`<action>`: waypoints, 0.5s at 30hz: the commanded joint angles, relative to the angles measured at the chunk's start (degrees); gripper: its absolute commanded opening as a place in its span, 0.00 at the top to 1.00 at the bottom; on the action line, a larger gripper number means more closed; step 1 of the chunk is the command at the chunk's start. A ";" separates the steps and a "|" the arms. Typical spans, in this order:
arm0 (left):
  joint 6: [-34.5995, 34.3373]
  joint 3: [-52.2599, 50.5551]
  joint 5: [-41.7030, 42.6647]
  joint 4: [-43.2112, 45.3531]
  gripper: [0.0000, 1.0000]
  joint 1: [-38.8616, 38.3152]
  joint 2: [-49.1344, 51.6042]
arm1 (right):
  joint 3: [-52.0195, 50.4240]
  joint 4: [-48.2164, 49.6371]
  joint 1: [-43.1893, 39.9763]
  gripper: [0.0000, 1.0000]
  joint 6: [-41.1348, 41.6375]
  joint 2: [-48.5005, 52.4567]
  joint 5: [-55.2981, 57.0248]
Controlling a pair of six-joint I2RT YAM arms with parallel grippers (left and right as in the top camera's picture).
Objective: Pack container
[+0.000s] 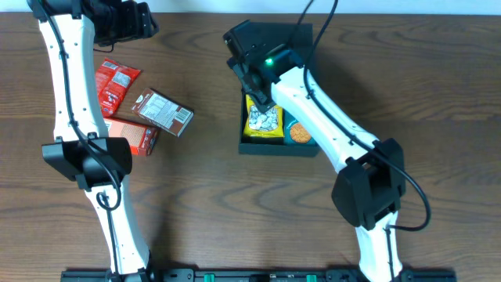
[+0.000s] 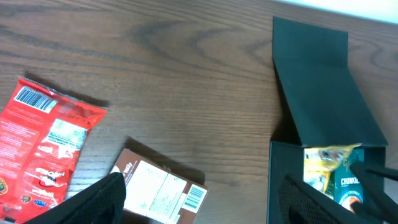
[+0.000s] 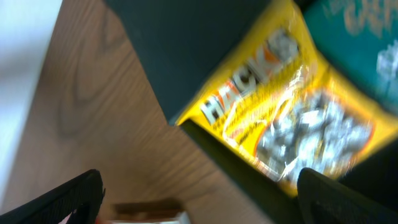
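**Packing under way, right arm over the box**

On the table point(image 1: 407, 70), right of centre: the container point(image 1: 278, 150), lid point(image 2: 323, 93) tipped back toward the far edge, keeping the mouth clear. Inside, a yellow pack point(image 1: 263, 119) leaning at left, a teal carton point(image 1: 299, 133) touching it at right. Directly above the pack, the right gripper point(image 1: 253, 83), jaws spread wide, gripping nothing; apparently a drop-off pose. At far left, the left gripper point(image 1: 135, 22), jaws also well apart, empty, parked away from the container. Waiting on the wood, probably next in: red pack point(image 1: 116, 84), brown box point(image 1: 163, 110), orange box point(image 1: 135, 135).
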 commanded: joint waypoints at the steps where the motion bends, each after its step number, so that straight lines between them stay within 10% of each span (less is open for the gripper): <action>1: 0.83 -0.09 -0.04 -0.15 0.20 0.17 -1.42 | 2.14 0.20 -2.05 0.01 -25.09 -3.32 -0.94; 7: 0.83 -0.09 -0.22 0.42 0.20 0.94 -1.42 | 1.36 -1.07 -3.15 0.92 -43.78 -3.45 -4.39; 15: 0.85 -0.09 -5.84 1.09 0.20 2.38 -0.74 | 0.09 1.29 -3.54 0.98 -49.77 2.38 -8.48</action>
